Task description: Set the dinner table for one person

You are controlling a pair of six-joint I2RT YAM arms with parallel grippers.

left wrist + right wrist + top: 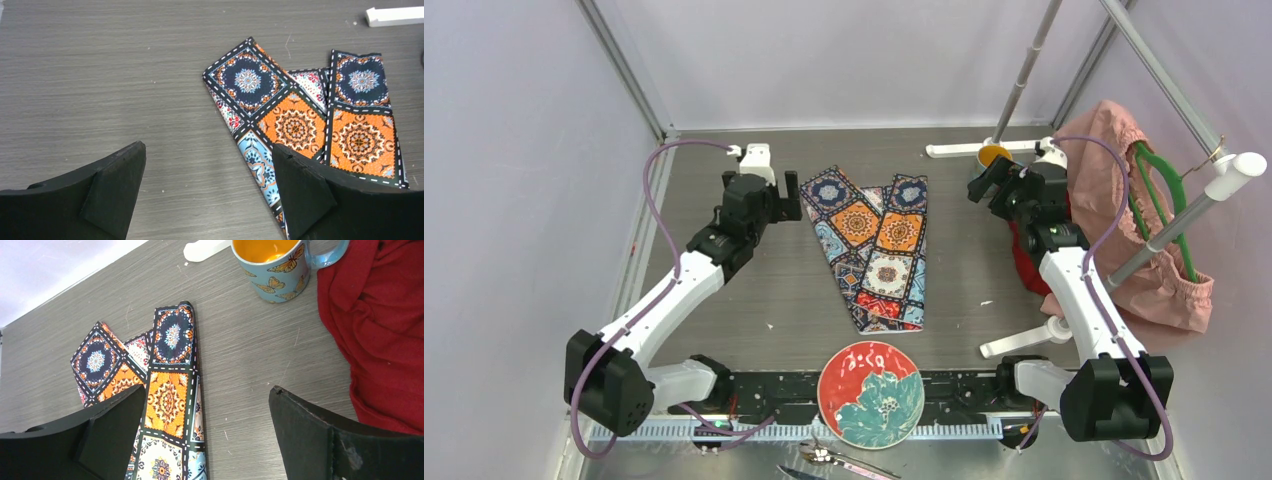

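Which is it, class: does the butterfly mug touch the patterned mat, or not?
Apart. The right wrist view shows bare dinner table between the butterfly mug and the patterned mat.

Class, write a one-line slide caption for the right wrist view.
Open right hand above the dinner table, facing a folded patterned mat, butterfly mug and red cloth.

Orange-navy tile-patterned mat (876, 245); red-teal flower plate (870, 393)

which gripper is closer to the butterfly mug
Right. The right gripper sits open just short of the butterfly mug, on its near side. The left gripper is open too, over at the left edge of the patterned mat.
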